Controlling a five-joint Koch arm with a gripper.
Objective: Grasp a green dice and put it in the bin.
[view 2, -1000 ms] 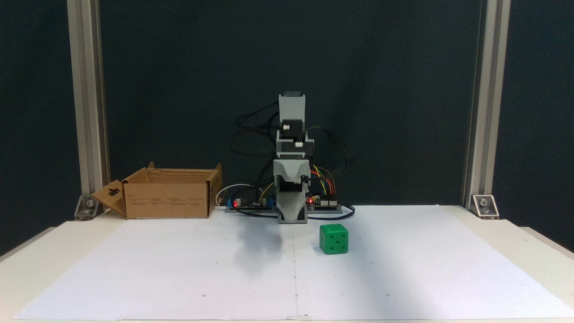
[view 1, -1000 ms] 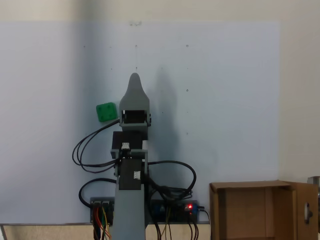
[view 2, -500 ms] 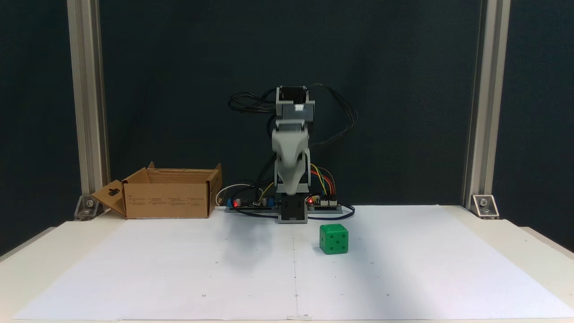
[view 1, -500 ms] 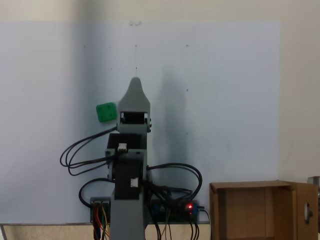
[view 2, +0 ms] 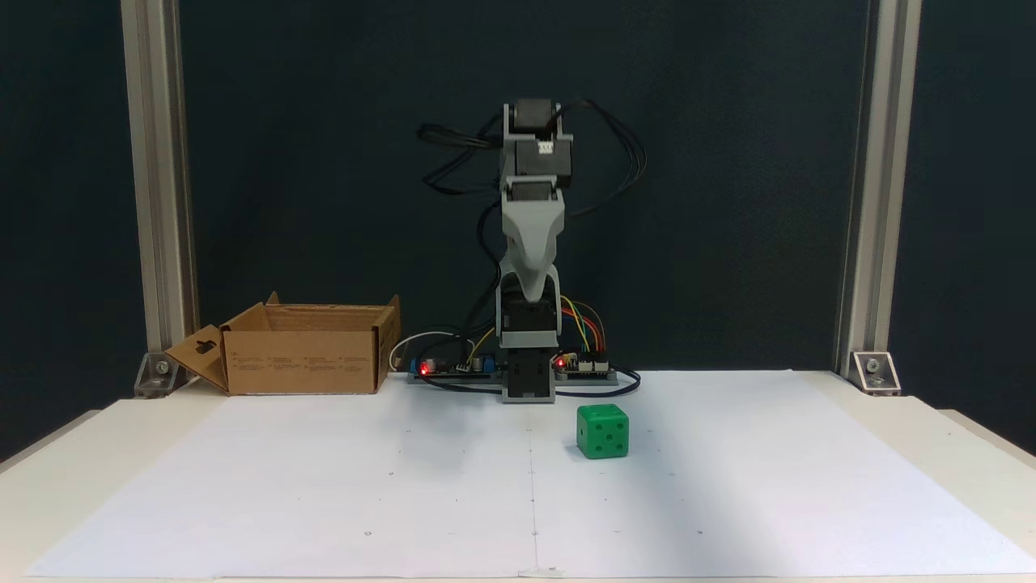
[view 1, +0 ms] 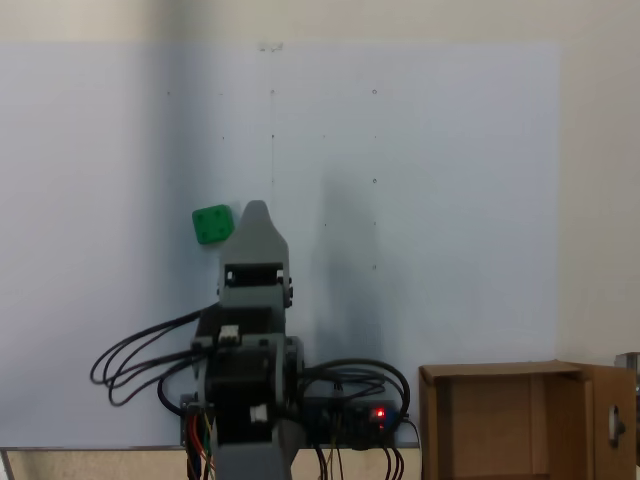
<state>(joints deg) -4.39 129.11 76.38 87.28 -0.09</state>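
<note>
Your gripper (view 2: 530, 293) has risen well above the green dice (view 2: 603, 431), which sits untouched on the paper, far from the bin (view 2: 303, 350). Only one jaw tip shows, so whether they're spread can't be told; the reach for the dice hasn't begun.

A small green rounded cube (view 2: 603, 431) sits on white paper (view 2: 728, 502), well right of a brown cardboard box (view 2: 301, 350).
</note>
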